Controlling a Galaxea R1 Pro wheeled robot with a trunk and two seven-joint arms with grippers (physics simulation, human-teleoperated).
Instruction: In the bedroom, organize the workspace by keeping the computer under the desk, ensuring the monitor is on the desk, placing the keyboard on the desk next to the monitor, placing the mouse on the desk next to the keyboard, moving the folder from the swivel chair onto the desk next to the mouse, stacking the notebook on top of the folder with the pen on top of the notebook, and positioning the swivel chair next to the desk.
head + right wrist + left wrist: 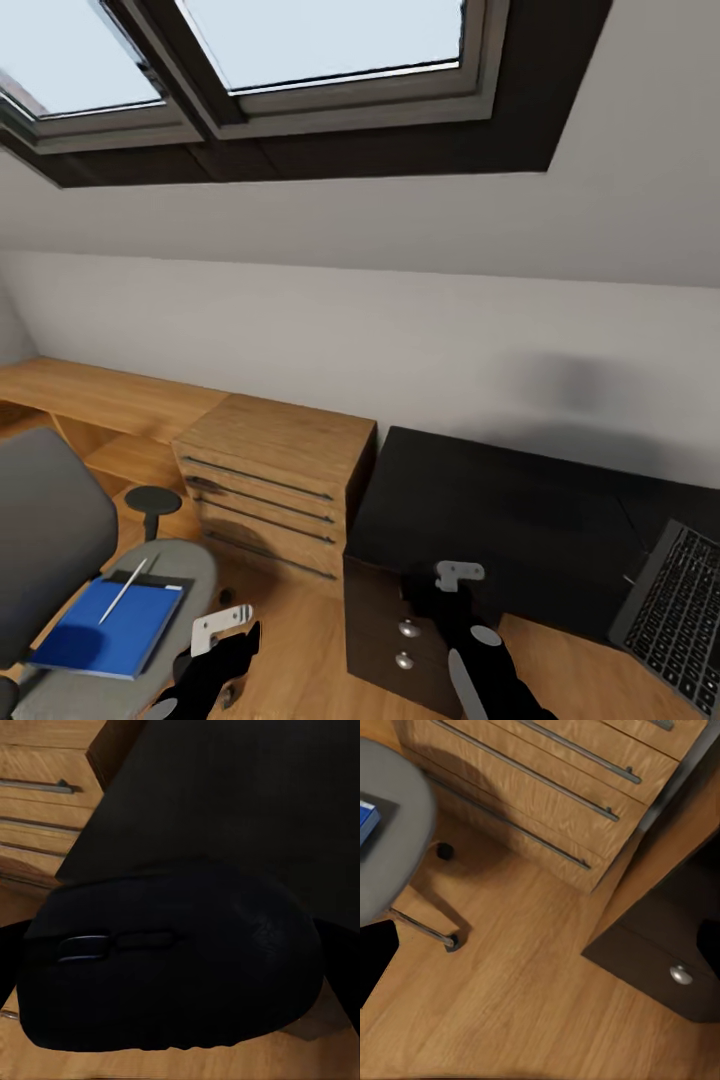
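The rounded black computer mouse (169, 960) sits close before the right wrist camera, its grey scroll wheel plain to see, and it appears to be gripped in the right gripper (445, 590), whose jaws seem clenched on it, though the dark body against the dark desk makes the contact hard to confirm from the head view. The mouse hangs just above the front-left corner of the black desk's flat surface (520, 510), well apart from the black keyboard (675, 610) lying at the surface's right edge. Off the desk, the blue folder (105, 630) rests on the grey swivel chair seat (185, 565), with a slim white pen (125, 590) lying across it. The left gripper (225, 630) hovers near the chair's front edge above the wooden floor (525, 990); I cannot tell how its jaws stand. Beside the desk stands a light wooden drawer unit (275, 480) with dark bar handles. The chief risk is setting the mouse down at this near corner: so close to the edge it could slide off to the floor, and it would lie too far from the keyboard to count as next to it.
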